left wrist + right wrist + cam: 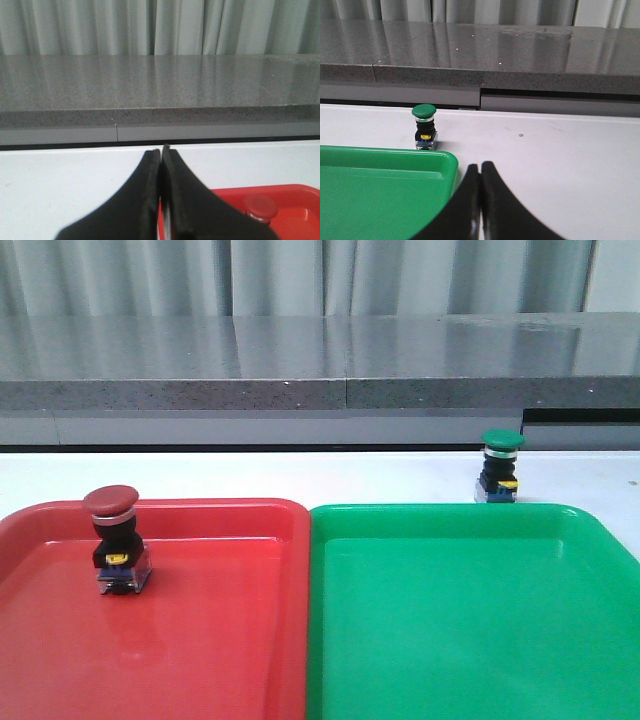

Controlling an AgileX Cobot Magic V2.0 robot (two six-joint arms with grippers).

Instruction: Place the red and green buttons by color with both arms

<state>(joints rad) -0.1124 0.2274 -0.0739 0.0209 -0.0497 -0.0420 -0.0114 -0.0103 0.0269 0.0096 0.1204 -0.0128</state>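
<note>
The red button [117, 540] stands upright inside the red tray [220, 640], near its far left part; its cap also shows in the left wrist view [260, 206]. The green button [500, 467] stands upright on the white table just behind the green tray [470, 640], toward its far right corner; it also shows in the right wrist view [424, 127]. My left gripper [161, 150] is shut and empty, off the red tray's left side. My right gripper [480, 166] is shut and empty, beside the green tray's corner [445, 162]. Neither arm shows in the front view.
The two trays lie side by side and fill the near table. A strip of white table [300, 475] runs behind them. A grey stone ledge [320, 390] and curtains stand at the back.
</note>
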